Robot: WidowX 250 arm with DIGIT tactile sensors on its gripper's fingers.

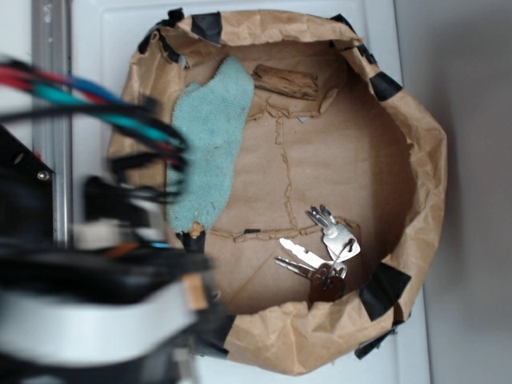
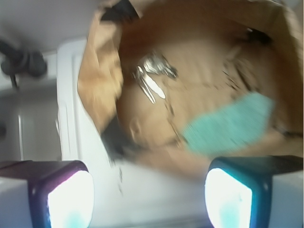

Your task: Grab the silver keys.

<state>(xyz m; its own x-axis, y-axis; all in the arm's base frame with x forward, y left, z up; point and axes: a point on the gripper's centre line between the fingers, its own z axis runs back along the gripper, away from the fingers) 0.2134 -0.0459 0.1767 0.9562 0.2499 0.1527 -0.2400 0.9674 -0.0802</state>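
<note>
**A:** Going left to right in the exterior view: your arm (image 1: 96, 288) filled the lower left, out of focus, with its cables across the bag's (image 1: 424, 160) rim. Next came the teal cloth (image 1: 210, 152) along the bag's left inner wall, then the wood piece (image 1: 286, 82) at the far edge, and last the keys (image 1: 320, 252) on the bag floor at lower right, fob (image 1: 326, 286) nearest the wall.

**B:** So which way did you need to travel?

**A:** You had to go across the bag, away from the cloth. In the wrist view the keys (image 2: 153, 76) sat ahead and a little left of the midline, well apart from your hand (image 2: 149, 199). The blades fanned out from the ring, so no single long axis was clear to me.

**B:** And the hand itself?

**A:** Spread wide, both pads (image 2: 70, 199) apart, with nothing between them. The wrist view was smeared, so I couldn't make out single blades there, and the arm hid the bag's near-left rim in the exterior view.
</note>
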